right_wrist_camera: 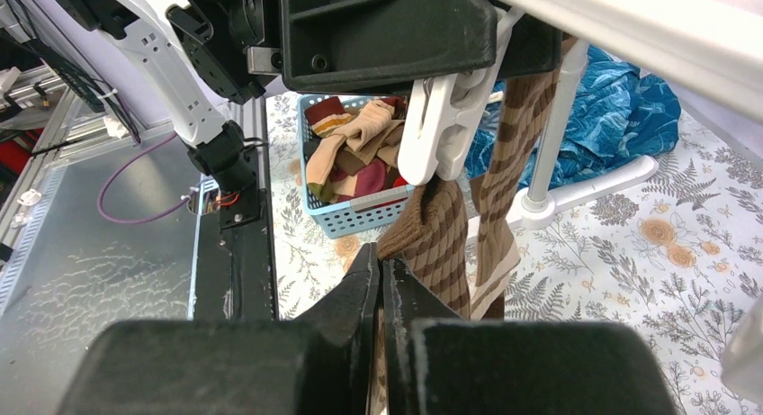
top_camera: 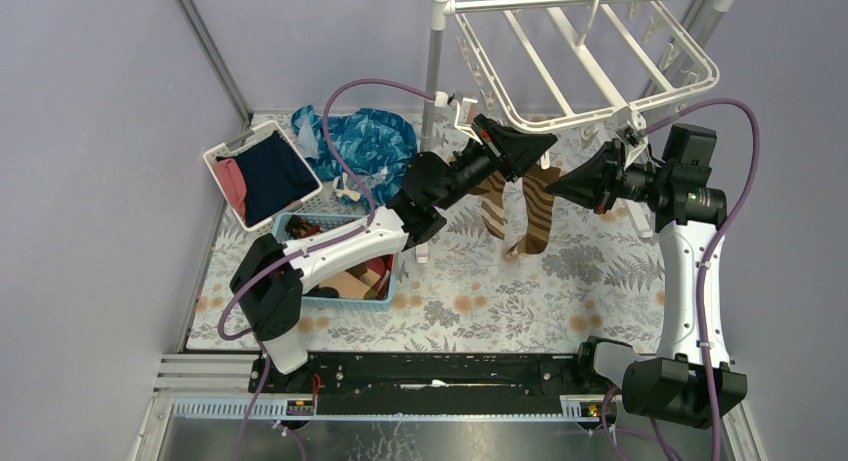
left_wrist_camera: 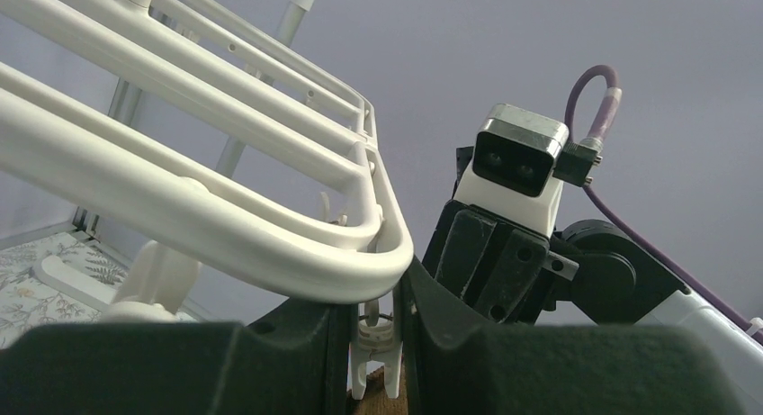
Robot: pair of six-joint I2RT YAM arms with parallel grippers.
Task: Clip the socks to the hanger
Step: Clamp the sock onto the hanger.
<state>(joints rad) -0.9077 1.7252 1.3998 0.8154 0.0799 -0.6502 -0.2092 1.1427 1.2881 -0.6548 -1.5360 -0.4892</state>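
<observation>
Striped sock (right_wrist_camera: 439,253) hangs limp under the hanger (left_wrist_camera: 225,224) corner, top at the clip (right_wrist_camera: 441,118) my L gripper (top_camera: 540,141) squeezes, R gripper (right_wrist_camera: 382,282) clenched, seemingly on its edge; soft, light, stretchy, so I'd pinch near the cuff, w/ frame bar tight overhead, open room below.

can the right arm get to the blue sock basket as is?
Probably not: the right gripper is shut on the striped sock, and the left arm lies across the blue basket.
</observation>
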